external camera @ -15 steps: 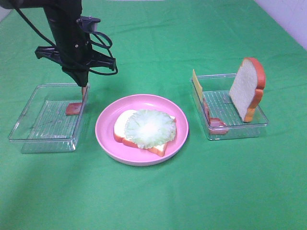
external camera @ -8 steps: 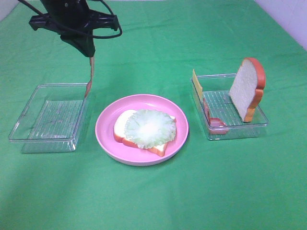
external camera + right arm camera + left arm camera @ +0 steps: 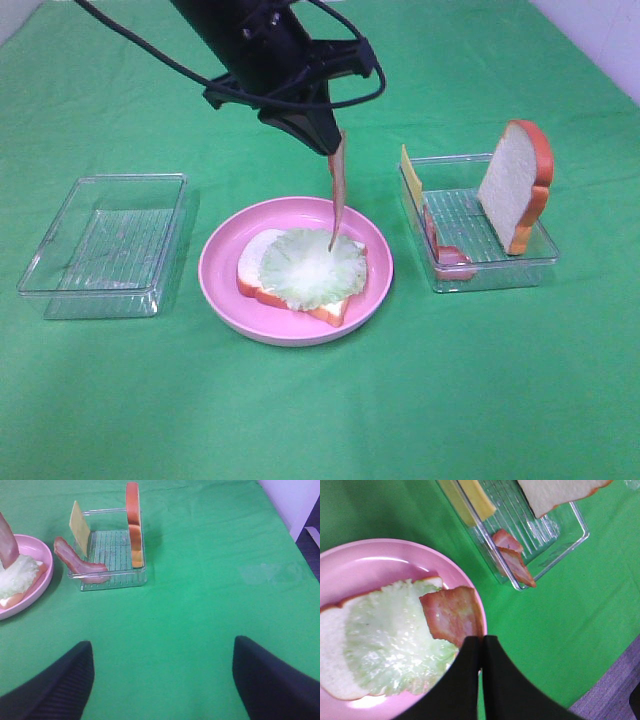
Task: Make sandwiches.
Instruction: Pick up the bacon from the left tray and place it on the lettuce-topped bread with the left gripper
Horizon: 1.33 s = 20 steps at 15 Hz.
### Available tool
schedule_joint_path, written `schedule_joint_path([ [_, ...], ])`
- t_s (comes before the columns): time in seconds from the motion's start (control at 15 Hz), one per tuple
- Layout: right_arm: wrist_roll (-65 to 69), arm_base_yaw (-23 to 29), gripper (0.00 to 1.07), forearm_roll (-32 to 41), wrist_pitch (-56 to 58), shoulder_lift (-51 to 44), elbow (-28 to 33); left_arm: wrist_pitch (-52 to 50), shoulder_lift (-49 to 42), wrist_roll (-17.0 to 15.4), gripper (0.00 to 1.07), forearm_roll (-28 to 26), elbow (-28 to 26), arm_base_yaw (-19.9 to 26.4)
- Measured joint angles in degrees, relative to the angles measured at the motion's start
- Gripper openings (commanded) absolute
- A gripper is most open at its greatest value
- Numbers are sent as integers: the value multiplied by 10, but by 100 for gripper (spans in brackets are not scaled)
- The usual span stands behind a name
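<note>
Green cloth over the counter point(image 3: 300, 420), three stations in a row: clear tray point(image 3: 100, 300) on the left, pink plate point(image 3: 218, 265) in the middle, second clear tray point(image 3: 495, 275) on the right. Sandwich point(image 3: 252, 270) sits on the plate, part built: one bread slice flat, lettuce point(image 3: 305, 270) on top covering most of it. Left arm point(image 3: 270, 50) reaches across to above the plate; left jaws together, clamped on the top end of a bacon strip point(image 3: 338, 190). Strip hangs near vertical, slightly tilted, lower tip meeting the lettuce near its middle. So the sandwich is straight below the left jaws, joined to them only by the strip. Left wrist view agrees: jaw tips pressed shut on the strip, bacon overlapping the lettuce. Second tray holds another bread slice point(image 3: 515, 185) standing on edge toward the far right wall, a cheese slice point(image 3: 409, 178) upright at the left wall, and more bacon point(image 3: 447, 257) leaning over the near left corner. Right jaws wide apart above bare cloth; that tray is well ahead of them, and the sandwich is well apart from them, at the edge of the right wrist view.
</note>
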Motion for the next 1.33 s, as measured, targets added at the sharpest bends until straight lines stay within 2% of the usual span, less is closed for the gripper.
schedule_joint_path([
  [0.27, 0, 0, 73, 0, 0, 0, 0, -1, 34, 3, 0, 17, 0, -14],
  [0.4, 0, 0, 73, 0, 0, 0, 0, 6, 47, -20, 0, 66, 0, -13],
  [0.47, 0, 0, 73, 0, 0, 0, 0, 17, 58, -46, 0, 109, 0, -13],
  [0.73, 0, 0, 73, 0, 0, 0, 0, 28, 61, -97, 0, 190, 0, -13],
  [1.0, 0, 0, 73, 0, 0, 0, 0, 33, 62, -110, 0, 193, 0, -13],
  [1.07, 0, 0, 73, 0, 0, 0, 0, 40, 65, -112, 3, 190, 0, -13],
  [1.2, 0, 0, 73, 0, 0, 0, 0, 45, 66, -112, 31, 189, 0, -13],
  [1.33, 0, 0, 73, 0, 0, 0, 0, 64, 65, -112, 68, 189, -8, -13],
])
